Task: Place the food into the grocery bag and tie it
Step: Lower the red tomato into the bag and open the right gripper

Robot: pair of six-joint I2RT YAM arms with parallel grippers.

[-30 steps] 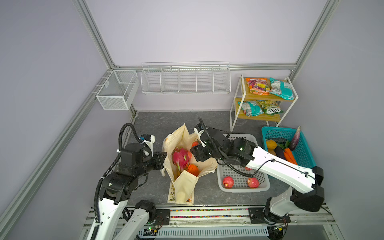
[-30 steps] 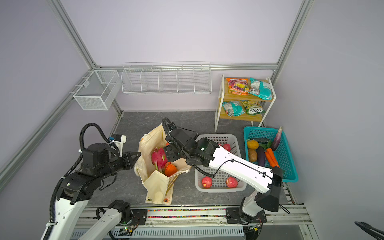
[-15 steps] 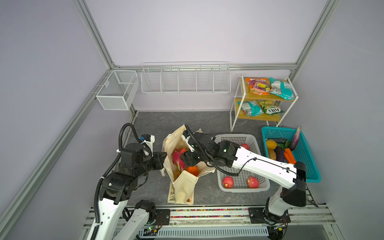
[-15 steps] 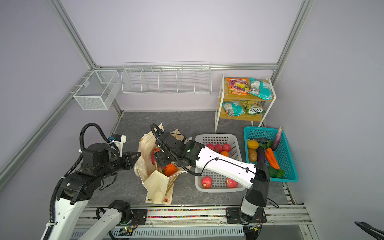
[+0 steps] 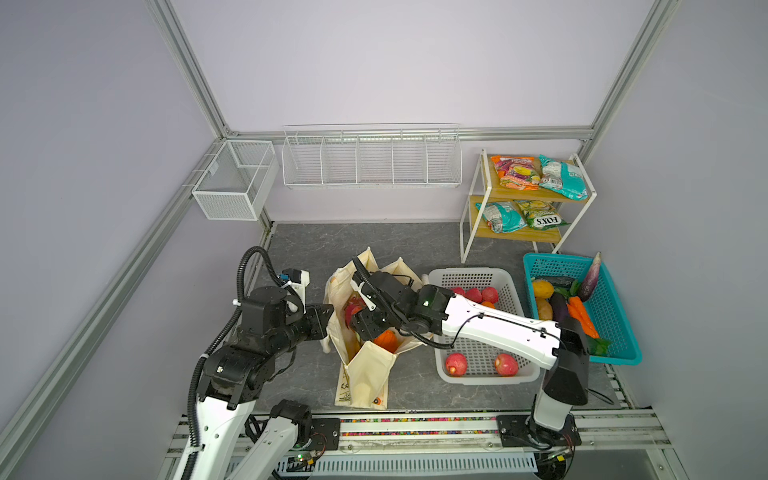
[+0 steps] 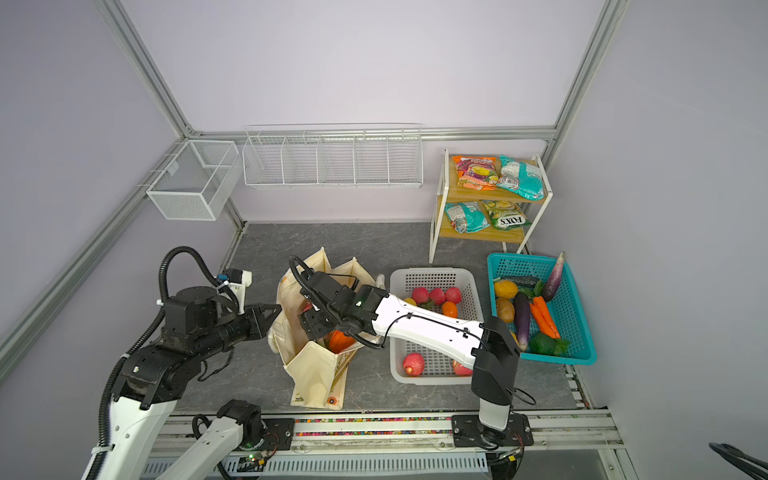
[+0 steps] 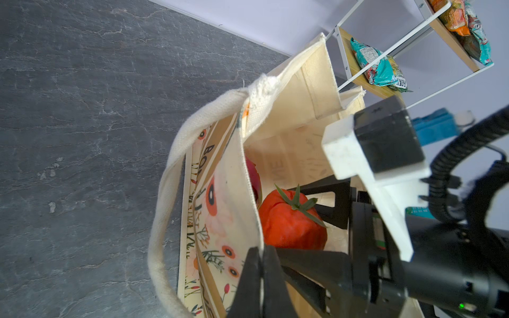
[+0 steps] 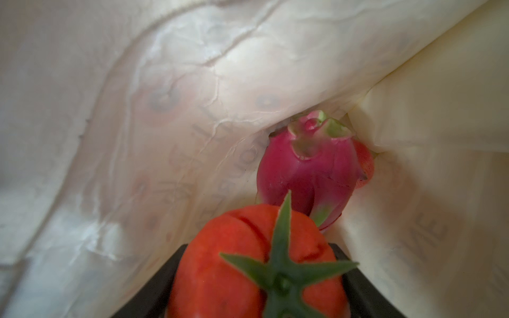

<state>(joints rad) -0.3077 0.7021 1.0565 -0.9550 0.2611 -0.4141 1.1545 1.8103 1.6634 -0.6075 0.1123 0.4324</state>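
the right gripper [image 7: 316,224] now reaches down into the mouth of the cream canvas tote bag with floral print [image 5: 365,376]; a second ago it hung over the bag's right rim. its jaws stand wide and clamp a round red tomato with a green star-shaped stem [image 8: 234,275] between them. the tomato is inside the bag, close in front of a pink dragon fruit with green tips [image 8: 305,170] that leans against the cloth wall; whether the two touch i cannot tell. in both top views the right arm's black wrist [image 5: 386,291] now covers most of the dragon fruit, which showed plainly before. the arm's elbow stands more upright than it did. the left gripper [image 7: 260,275] has not moved: its jaws are pressed together on the bag's left rim, and the mouth gapes. the bag stands on the grey stone-look tabletop [image 5: 316,249] between the two arms, where it was.
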